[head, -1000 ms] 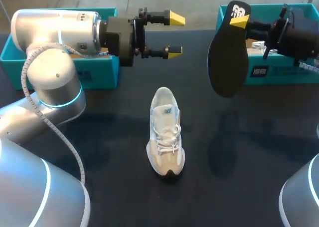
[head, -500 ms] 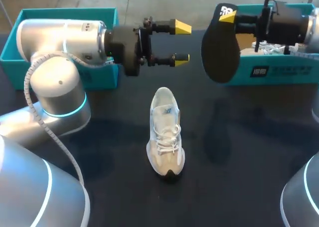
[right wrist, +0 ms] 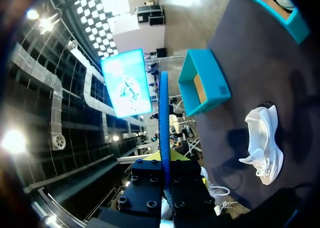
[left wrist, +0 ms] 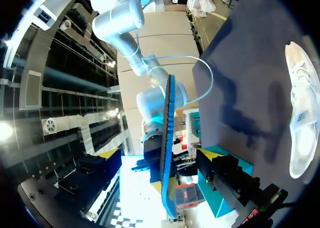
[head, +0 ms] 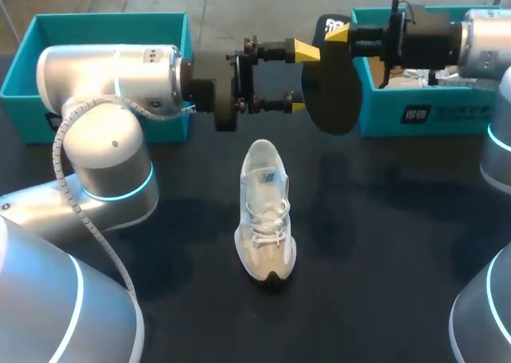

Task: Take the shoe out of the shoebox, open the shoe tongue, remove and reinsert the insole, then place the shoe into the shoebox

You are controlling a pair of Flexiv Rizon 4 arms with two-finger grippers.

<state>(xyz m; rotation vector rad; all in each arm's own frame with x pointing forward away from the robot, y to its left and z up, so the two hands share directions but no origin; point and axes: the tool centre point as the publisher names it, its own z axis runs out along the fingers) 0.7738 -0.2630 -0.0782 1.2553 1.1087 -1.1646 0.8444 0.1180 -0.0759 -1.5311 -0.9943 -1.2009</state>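
**Head view, 12 o'clock taken as the far edge of the desk (head: 399,243).**

- **Shoe:** The shoe (head: 266,213), white and beige and laced, stands on its sole at the centre of the desk. Its heel points to 12 o'clock and its dark toe to 6 o'clock. Neither hand touches it.
- **Insole:** The insole (head: 330,88), black, is out of the shoe and in the air at 1 o'clock from it. It hangs with its length running from 12 to 6 o'clock.
- **Right hand:** The right hand (head: 336,34), on the right arm (head: 447,40) entering from 3 o'clock, is clamped on the insole's upper end. One yellow tip shows against the near face. In the right wrist view the insole appears edge-on between the two fingers.
- **Left hand:** The left hand (head: 302,77), on the left arm (head: 112,76) entering from 9 o'clock, is level with the insole on its 9 o'clock side. Its fingers are apart, one tip above the other, and hold nothing. The lower tip meets the insole's edge in this view, and whether they touch cannot be told. In the left wrist view the insole appears edge-on ahead of this hand.
- **Shoeboxes:** The left shoebox (head: 104,18), teal, sits at 10 o'clock from the shoe, behind the left arm. The right shoebox (head: 431,116), teal, sits at 2 o'clock, behind the insole. Its pale contents are partly hidden by the right arm.
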